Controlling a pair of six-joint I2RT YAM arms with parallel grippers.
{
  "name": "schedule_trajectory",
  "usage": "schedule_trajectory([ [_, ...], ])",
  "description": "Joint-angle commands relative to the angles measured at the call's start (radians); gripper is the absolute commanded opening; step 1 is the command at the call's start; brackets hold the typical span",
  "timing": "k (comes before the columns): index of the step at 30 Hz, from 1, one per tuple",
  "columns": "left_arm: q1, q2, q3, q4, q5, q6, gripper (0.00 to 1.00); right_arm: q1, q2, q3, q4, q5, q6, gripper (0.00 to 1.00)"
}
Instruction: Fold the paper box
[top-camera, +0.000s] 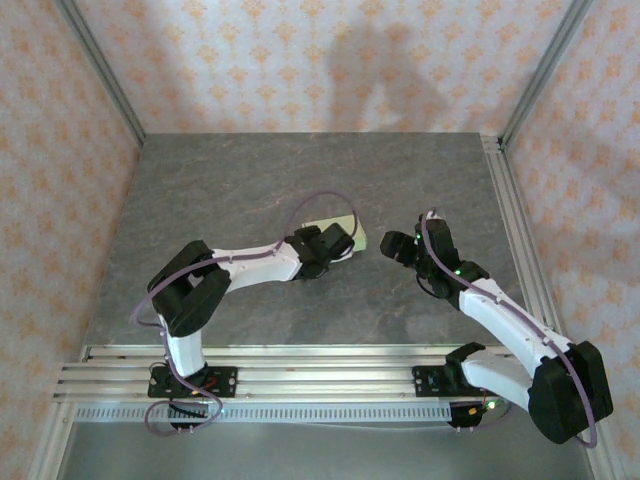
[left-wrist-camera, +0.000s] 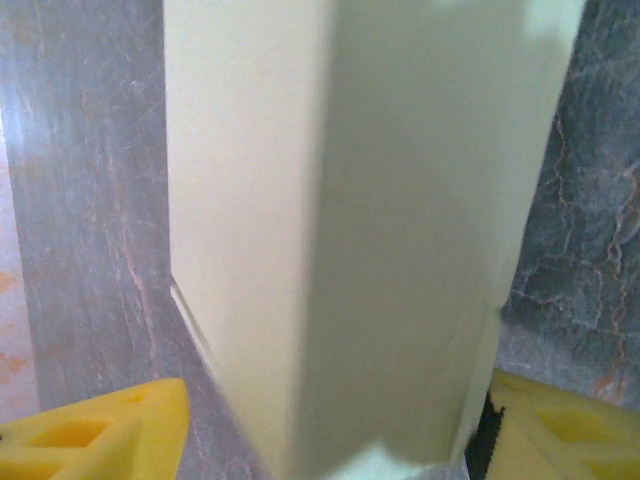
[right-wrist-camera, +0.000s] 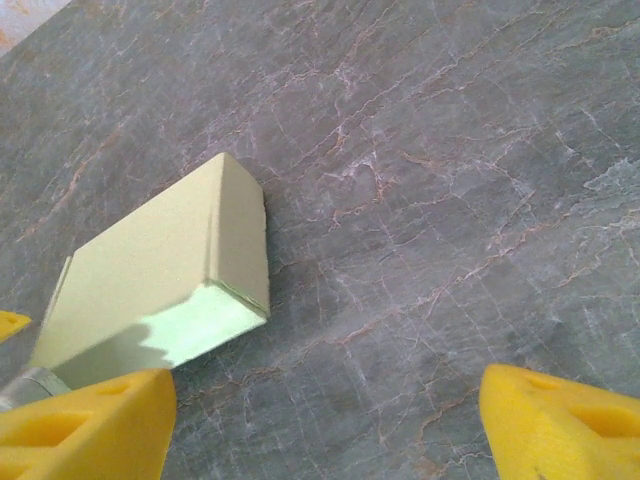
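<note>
The box (top-camera: 360, 237) lies flat on the table (top-camera: 300, 170), about mid-table and a little right of centre, folded into a closed rectangular block. The left gripper (top-camera: 338, 243) reaches in from the near left and sits over the box's near-left end. A purple cable (top-camera: 320, 197) from that arm loops above the box. In the left wrist view the box (left-wrist-camera: 380, 220) runs straight away from the camera, one long pale face lit and the adjoining face in shadow. The left gripper (left-wrist-camera: 330, 440) straddles its near end with jaws apart. A strip of table shows between one yellow finger (left-wrist-camera: 100, 435) and the card. The other finger (left-wrist-camera: 560, 430) stands just beside the opposite side of the box, and I cannot tell whether it touches. The right gripper (top-camera: 392, 243) is just right of the box, apart from it and pointing toward it. In the right wrist view the box (right-wrist-camera: 150, 270) lies at the left on the table (right-wrist-camera: 450, 200), its greener short end face closed and turned toward the camera. The right gripper (right-wrist-camera: 320, 420) is spread wide, with table between its yellow fingers (right-wrist-camera: 560, 420). The box sits just beyond one of them, outside the jaws.
</note>
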Motion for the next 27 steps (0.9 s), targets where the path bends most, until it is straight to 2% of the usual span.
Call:
schedule_trajectory([
  [1, 0.010, -0.002, -0.006, -0.050, -0.009, -0.043, 0.74, -0.005, 0.008, 0.031, 0.003, 0.019, -0.023, 0.80],
  [9, 0.093, -0.002, 0.018, -0.124, 0.032, -0.169, 0.76, -0.005, 0.034, 0.040, 0.032, -0.002, -0.048, 0.80],
  [16, 0.136, -0.033, 0.028, -0.105, 0.089, -0.242, 0.76, -0.005, 0.023, 0.042, 0.039, 0.007, -0.059, 0.81],
  [20, 0.148, -0.092, 0.015, -0.090, 0.142, -0.287, 0.77, -0.006, -0.002, 0.039, 0.054, 0.033, -0.100, 0.86],
  [24, 0.204, -0.193, -0.017, -0.042, 0.247, -0.387, 0.89, -0.017, -0.007, 0.067, 0.057, 0.101, -0.188, 1.00],
  [27, 0.274, -0.284, -0.071, 0.038, 0.287, -0.461, 0.99, -0.061, 0.014, 0.089, 0.093, 0.132, -0.264, 0.99],
])
